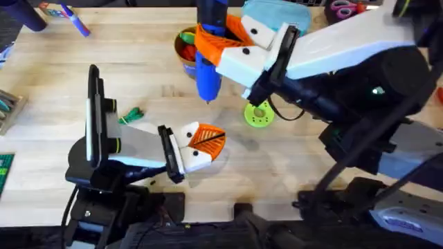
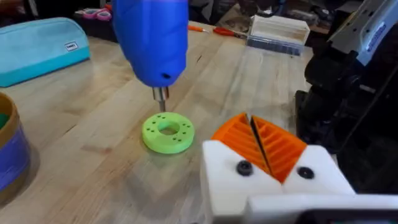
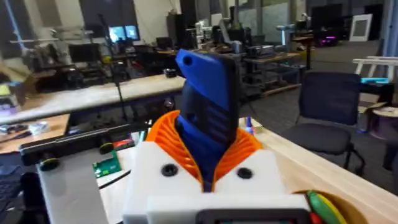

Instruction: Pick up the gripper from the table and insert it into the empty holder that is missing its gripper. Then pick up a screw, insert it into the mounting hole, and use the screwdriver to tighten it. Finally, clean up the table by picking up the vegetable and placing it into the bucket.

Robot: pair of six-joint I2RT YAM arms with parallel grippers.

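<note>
Right gripper (image 1: pixel 220 43) clamps screwdriver (image 1: pixel 208 69) above open tabletop (image 1: pixel 311 173)

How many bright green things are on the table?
2: a green ring lying under the screwdriver tip, and a small crinkly vegetable beside the left arm. Others could be hidden.

A white label with dark lettering on the teal pencil case.
</note>
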